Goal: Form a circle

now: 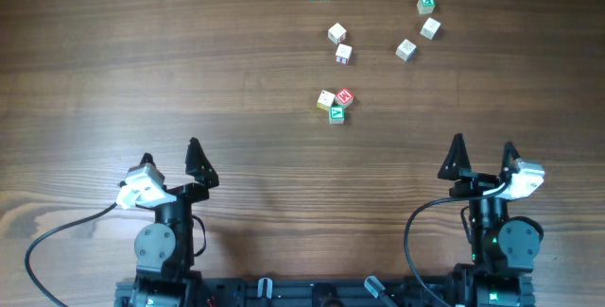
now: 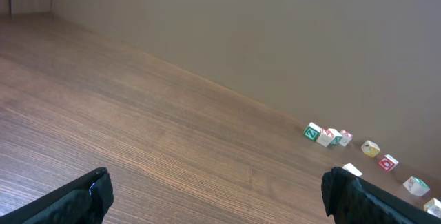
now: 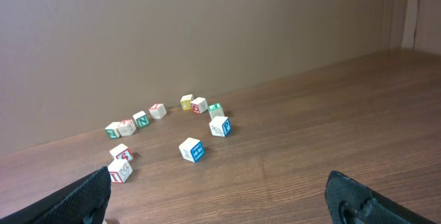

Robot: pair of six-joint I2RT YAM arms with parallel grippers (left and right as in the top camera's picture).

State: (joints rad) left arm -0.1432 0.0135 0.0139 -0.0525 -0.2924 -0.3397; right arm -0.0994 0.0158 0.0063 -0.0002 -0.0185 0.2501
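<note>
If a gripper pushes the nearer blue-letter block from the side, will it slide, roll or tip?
The block is a cube lying flat on the smooth table, so it probably slides rather than rolls. It looks small and rigid, likely light, so an off-centre push may spin it. Nothing touches it, so it should move alone.

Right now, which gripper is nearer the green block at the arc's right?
Right. Right gripper: toward the robot, slightly right of the green block. Left gripper: far to its left.
</note>
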